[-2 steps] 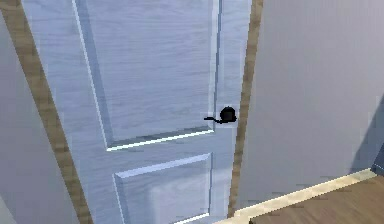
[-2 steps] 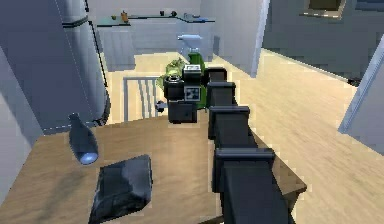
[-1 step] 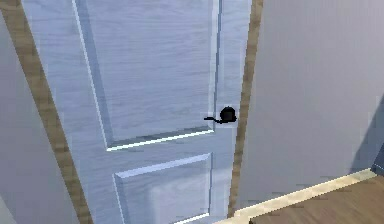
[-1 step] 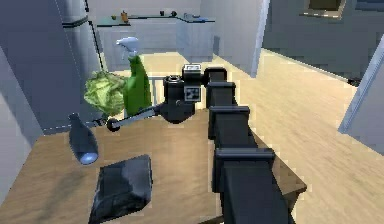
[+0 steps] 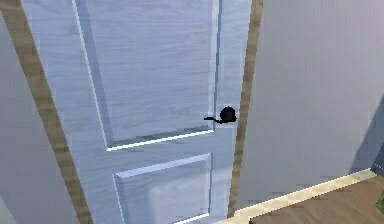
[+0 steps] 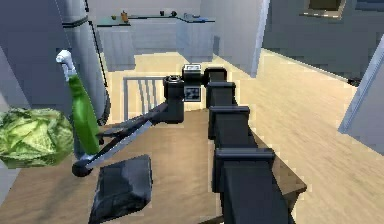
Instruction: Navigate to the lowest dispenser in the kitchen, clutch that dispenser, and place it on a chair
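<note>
Hand [image 6: 86, 165] low by the green bottle [image 6: 80, 112], lettuce [image 6: 30, 138] and dark bag [image 6: 122, 186] crowding close; cannot tell whether it holds anything.

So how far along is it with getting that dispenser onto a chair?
Reaching it looks done: a white-topped green bottle stands on the table beside the arm. In hand: the gripper is near that bottle, though whether it holds anything cannot be told. Left: lifting it and setting it on a chair.

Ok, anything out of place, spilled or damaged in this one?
Nothing stands out. The green spray bottle, lettuce and dark bundle show no spill on the table, and the door looks intact.
</note>
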Robot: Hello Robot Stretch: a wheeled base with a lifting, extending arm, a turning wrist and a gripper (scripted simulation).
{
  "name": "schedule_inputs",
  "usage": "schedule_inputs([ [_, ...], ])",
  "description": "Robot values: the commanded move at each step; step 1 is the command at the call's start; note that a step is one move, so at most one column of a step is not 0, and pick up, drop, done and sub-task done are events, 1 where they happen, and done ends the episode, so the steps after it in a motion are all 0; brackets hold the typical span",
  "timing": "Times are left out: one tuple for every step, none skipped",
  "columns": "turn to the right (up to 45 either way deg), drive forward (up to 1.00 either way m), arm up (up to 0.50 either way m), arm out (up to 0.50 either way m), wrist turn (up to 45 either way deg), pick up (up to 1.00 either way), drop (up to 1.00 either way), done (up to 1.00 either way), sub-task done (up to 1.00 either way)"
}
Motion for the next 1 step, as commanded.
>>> schedule_inputs([
  [0.0, 0.00, 0.00, 0.00, -33.0, 0.00, 0.00, 0.00, 0.00],
])
